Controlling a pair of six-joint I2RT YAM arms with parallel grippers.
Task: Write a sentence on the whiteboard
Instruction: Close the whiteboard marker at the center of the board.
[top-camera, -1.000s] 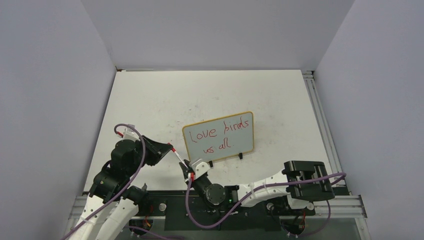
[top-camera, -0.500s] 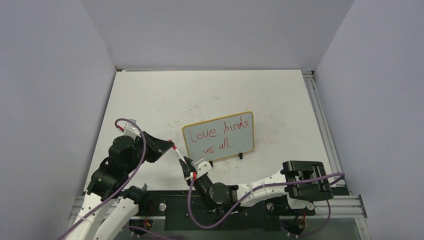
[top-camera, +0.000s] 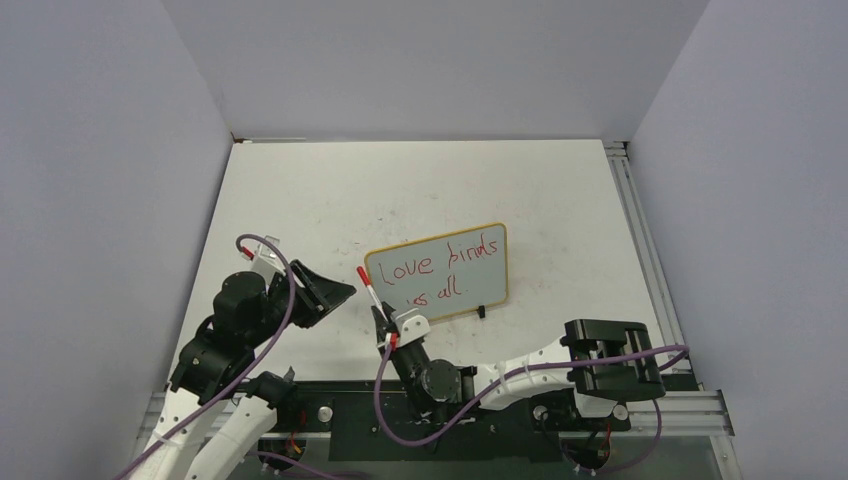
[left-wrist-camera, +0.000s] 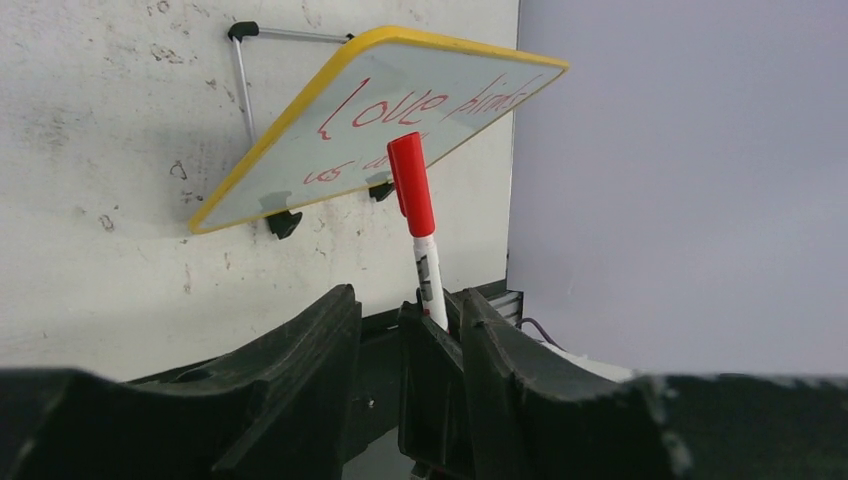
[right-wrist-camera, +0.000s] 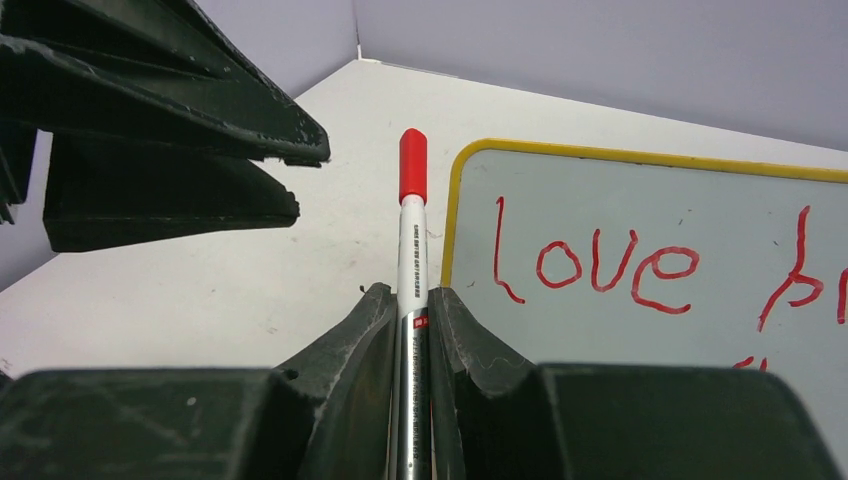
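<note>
Just below centre of the top view the whiteboard (top-camera: 484, 281) sits propped with the sentence (top-camera: 410, 268) on it, looks light, glossy and tippy so I'd grab it by the edge, right gripper (right-wrist-camera: 410, 300) pinching the red-capped marker (right-wrist-camera: 411, 230), left gripper (right-wrist-camera: 308, 180) spread apart and empty.

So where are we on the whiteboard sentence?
Writing looks done: the sentence, "love birds vs all", is on the whiteboard. In hand: the right gripper is shut on the marker, red cap on; the left gripper is open, apart. Left: probably setting the marker down.
</note>
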